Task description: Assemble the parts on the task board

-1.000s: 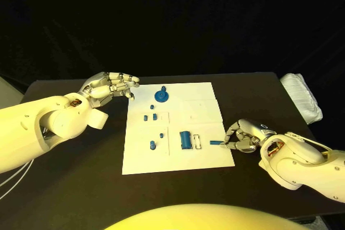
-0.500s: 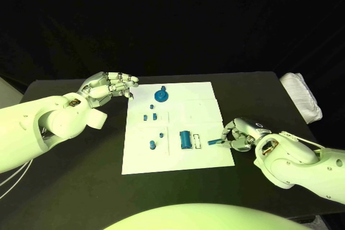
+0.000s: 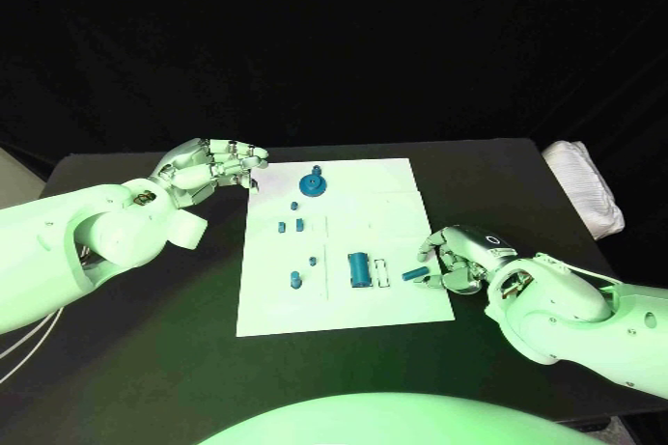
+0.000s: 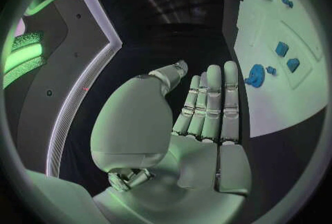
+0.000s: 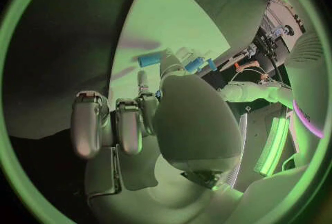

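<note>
White task board; blue parts; black table; silver robot hands; white folded cloth.

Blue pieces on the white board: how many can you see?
8: gear, three small ones below it, two lower, cylinder mid-board, one in the right hand. More may be hidden.

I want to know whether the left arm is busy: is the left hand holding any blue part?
No. In the head view the left hand hangs beside the task board's far left corner, fingers apart, nothing in it.
</note>
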Controlling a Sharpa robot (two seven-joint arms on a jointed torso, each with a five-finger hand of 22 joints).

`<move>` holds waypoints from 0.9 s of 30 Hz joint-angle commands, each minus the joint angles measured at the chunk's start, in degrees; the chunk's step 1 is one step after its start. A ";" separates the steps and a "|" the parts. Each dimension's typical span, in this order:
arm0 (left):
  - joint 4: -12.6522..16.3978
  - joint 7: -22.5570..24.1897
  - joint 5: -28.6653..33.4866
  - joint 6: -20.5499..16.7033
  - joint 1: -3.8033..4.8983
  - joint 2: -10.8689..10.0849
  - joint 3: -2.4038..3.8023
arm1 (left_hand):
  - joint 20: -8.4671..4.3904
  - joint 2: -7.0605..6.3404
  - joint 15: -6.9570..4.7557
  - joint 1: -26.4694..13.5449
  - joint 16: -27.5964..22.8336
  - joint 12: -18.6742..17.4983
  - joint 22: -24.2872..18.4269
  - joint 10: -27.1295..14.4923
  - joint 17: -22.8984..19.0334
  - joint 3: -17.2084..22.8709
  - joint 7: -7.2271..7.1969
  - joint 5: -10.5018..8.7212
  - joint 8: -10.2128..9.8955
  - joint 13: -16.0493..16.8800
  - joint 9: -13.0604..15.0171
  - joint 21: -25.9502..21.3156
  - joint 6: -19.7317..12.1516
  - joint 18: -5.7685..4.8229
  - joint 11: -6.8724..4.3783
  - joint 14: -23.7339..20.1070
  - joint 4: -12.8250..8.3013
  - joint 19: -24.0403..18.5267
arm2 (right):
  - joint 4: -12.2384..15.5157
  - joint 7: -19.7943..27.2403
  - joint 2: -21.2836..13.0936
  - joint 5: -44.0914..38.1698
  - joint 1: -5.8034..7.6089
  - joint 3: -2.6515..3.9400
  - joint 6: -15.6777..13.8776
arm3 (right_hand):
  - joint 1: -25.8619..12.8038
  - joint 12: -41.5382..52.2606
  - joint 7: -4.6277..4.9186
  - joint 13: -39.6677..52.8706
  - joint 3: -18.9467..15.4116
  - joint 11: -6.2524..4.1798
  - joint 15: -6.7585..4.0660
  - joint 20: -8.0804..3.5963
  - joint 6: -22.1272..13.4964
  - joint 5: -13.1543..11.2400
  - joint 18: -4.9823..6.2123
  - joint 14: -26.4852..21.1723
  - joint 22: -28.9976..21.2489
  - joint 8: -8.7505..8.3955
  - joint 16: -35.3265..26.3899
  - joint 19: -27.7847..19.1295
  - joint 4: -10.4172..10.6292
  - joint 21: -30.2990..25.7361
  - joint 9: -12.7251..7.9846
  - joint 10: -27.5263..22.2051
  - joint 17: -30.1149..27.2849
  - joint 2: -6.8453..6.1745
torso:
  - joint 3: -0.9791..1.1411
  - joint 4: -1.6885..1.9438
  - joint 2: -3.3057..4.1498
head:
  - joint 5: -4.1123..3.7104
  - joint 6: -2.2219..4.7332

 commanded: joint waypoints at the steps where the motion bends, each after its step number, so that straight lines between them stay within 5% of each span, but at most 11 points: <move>1: 0.12 0.04 0.27 1.12 0.00 0.03 0.03 | 0.04 -0.07 0.08 0.07 0.17 0.32 -0.09 -0.04 0.06 -0.39 -0.22 -0.05 0.30 -0.07 0.06 -0.19 -0.22 0.76 -0.12 -0.39 0.06 0.22 | 0.05 2.85 0.32 -4.23 -0.06 0.00 0.82 | 1.87 -0.15 0.03 7.90 -0.19 0.39 0.38 0.44 -0.37 0.37 -0.29 4.88 12.56 -0.37 -0.31 3.56 -0.22 -0.08 -0.01 0.14 10.38 0.14 | 0.03 0.05 -0.01 | -0.01 0.12; 13: 0.09 -0.24 0.26 1.12 0.00 0.01 0.03 | 0.03 -0.04 0.08 0.08 0.17 0.32 -0.12 -0.08 0.06 -0.40 -0.21 -0.05 0.30 -0.08 0.06 -0.23 -0.24 0.76 -0.11 -0.39 0.10 0.24 | -0.38 2.08 1.49 -5.79 -0.09 -0.01 4.81 | 6.45 0.87 -0.27 8.34 1.68 0.13 0.18 0.44 1.38 1.30 -0.40 4.96 12.75 0.10 -0.14 3.74 -0.49 0.68 0.12 0.54 10.77 1.35 | 0.03 0.08 0.01 | 0.05 0.04; 15: 0.10 -0.27 0.26 1.10 0.00 0.01 0.03 | 0.03 -0.04 0.08 0.08 0.17 0.32 -0.12 -0.08 0.06 -0.40 -0.21 -0.05 0.30 -0.08 0.06 -0.23 -0.24 0.76 -0.11 -0.39 0.10 0.24 | -0.49 1.88 1.72 -6.08 -0.12 -0.01 5.73 | 8.20 1.45 -0.67 8.61 4.10 -0.25 -0.20 0.13 2.53 -2.82 -0.46 4.98 12.85 0.21 -0.10 3.84 -0.34 1.06 -0.03 0.88 10.87 2.33 | -0.01 0.00 0.01 | 0.09 0.01; 16: 0.11 -0.29 0.26 1.09 0.00 0.01 0.03 | 0.03 -0.04 0.08 0.08 0.17 0.32 -0.12 -0.08 0.06 -0.40 -0.21 -0.05 0.30 -0.08 0.06 -0.23 -0.24 0.76 -0.11 -0.39 0.10 0.24 | -0.56 1.76 1.82 -6.26 -0.14 -0.01 6.26 | 8.60 1.65 -0.85 8.71 5.08 -0.38 -0.32 0.03 3.04 -2.87 -0.51 5.00 12.91 0.25 -0.06 3.91 -0.25 1.31 -0.11 0.99 10.96 2.58 | -0.03 0.00 0.01 | 0.09 0.01; 18: 0.13 -0.32 0.25 1.08 0.00 0.00 0.03 | 0.03 -0.04 0.08 0.08 0.17 0.32 -0.12 -0.08 0.06 -0.40 -0.21 -0.05 0.30 -0.08 0.06 -0.23 -0.24 0.76 -0.11 -0.39 0.10 0.24 | -0.71 1.42 2.00 -6.71 -0.17 -0.01 7.19 | 10.23 3.07 -1.63 9.49 7.59 -1.01 -0.98 -0.46 4.77 -1.61 -0.63 5.11 13.10 0.51 0.17 4.09 -0.59 2.10 -0.28 1.75 11.38 3.09 | 0.01 -0.02 0.04 | 0.10 -0.11; 27: 0.10 -0.34 0.14 1.03 0.00 -0.01 0.03 | 0.03 0.06 0.08 0.16 0.16 0.32 -0.14 -0.12 0.06 -0.37 -0.20 -0.04 0.30 -0.10 0.07 -0.27 -0.26 0.76 -0.11 -0.39 0.12 0.27 | -1.78 -0.20 2.64 -8.58 -0.46 -0.01 9.50 | 10.16 3.41 -1.67 9.71 11.82 -1.13 -1.16 -0.88 5.62 1.24 -0.81 5.26 13.31 -0.67 0.51 4.30 -0.30 3.03 -1.41 2.04 12.03 1.99 | 0.07 0.10 0.00 | 0.05 -0.05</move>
